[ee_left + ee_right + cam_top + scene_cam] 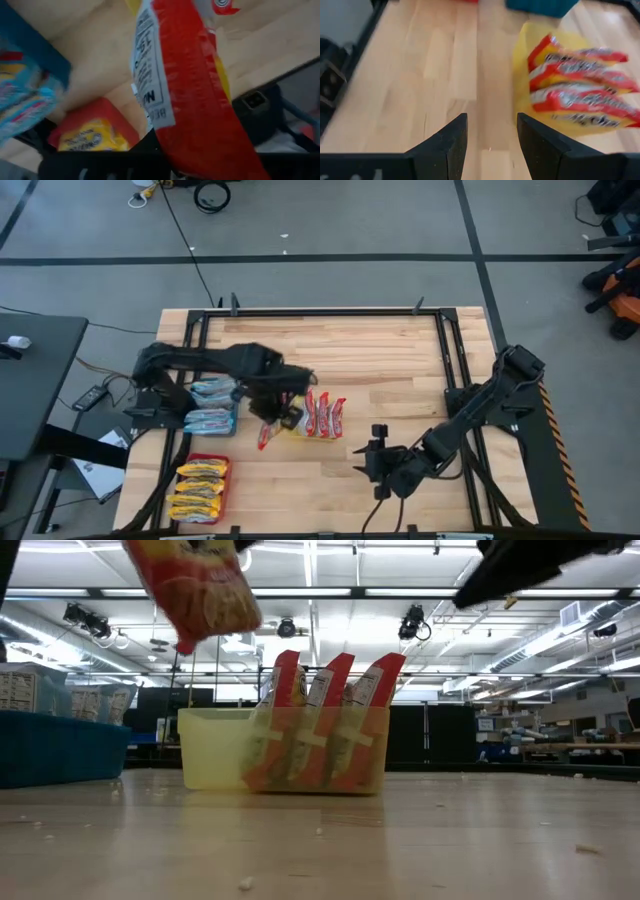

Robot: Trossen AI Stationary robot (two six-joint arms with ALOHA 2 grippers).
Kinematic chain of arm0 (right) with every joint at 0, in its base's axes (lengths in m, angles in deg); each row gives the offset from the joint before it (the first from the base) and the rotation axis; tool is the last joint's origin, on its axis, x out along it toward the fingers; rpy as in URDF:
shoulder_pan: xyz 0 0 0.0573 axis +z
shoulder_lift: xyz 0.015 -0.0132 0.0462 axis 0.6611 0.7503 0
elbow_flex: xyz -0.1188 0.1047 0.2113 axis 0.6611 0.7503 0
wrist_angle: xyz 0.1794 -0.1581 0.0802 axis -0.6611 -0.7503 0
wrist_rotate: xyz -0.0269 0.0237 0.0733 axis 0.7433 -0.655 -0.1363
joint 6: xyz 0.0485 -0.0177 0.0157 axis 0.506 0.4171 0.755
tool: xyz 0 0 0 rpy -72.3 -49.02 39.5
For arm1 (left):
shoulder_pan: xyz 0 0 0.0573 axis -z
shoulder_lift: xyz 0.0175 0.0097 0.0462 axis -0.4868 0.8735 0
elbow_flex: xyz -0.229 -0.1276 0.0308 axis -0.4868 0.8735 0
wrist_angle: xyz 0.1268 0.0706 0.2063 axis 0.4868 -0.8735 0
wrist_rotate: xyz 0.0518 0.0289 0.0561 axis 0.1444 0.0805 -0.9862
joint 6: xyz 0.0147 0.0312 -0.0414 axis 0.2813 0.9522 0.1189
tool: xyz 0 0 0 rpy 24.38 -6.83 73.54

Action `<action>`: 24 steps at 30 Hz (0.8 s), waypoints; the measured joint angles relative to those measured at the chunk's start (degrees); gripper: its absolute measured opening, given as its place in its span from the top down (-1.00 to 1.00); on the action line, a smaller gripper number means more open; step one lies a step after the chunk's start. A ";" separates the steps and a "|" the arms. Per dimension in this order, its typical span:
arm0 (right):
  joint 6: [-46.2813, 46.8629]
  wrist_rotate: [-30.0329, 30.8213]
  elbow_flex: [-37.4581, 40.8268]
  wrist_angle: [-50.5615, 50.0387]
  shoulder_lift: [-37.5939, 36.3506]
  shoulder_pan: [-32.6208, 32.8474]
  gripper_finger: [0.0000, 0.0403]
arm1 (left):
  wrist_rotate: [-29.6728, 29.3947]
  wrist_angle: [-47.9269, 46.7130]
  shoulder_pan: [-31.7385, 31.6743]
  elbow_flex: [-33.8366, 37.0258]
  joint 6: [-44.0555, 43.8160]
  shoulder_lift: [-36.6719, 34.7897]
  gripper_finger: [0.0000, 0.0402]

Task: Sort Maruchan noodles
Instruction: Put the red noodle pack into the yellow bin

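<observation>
My left gripper (277, 413) is shut on a red-and-white noodle packet (267, 435), which hangs above the table just left of the yellow tray (300, 428). Three red-and-white packets (323, 415) stand on edge in that tray, leaning on its walls. The low view shows the held packet (200, 595) high above the table, left of the tray (215, 755). Blue-white packets (212, 405) lie in a blue tray, and yellow packets (200, 488) lie in a red tray (225, 480). My right gripper (372, 462) is open near the table's front, its fingers (450, 145) pointing left at bare wood in front of the yellow tray (522, 95). My left gripper has the red packet by one end (210, 157), coming from above and pointing steeply down. The packet itself hides where the fingers meet it. It hangs below the gripper, tilted, its lower end (185, 640) clear of the table and trays.
The blue tray (190, 420) and red tray sit along the table's left side. A black frame (450, 360) runs around the tabletop. Bare wood (340, 350) lies behind the trays and between the yellow tray and my right gripper.
</observation>
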 joint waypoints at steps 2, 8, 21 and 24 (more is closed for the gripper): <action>0.16 -0.55 0.00 -0.13 1.77 0.02 0.13 | 3.24 0.85 -2.43 0.15 1.56 1.38 0.87; 1.74 -0.82 0.00 -0.20 8.33 -0.01 0.13 | 9.54 0.84 -8.05 0.15 6.78 7.12 0.90; 1.12 -1.61 -0.02 5.59 15.25 -1.59 0.13 | 18.41 -0.41 -13.53 0.14 16.63 17.06 0.90; -0.24 -1.84 -0.01 7.28 15.58 -2.27 0.13 | 21.56 -0.91 -13.32 0.13 18.26 18.50 0.89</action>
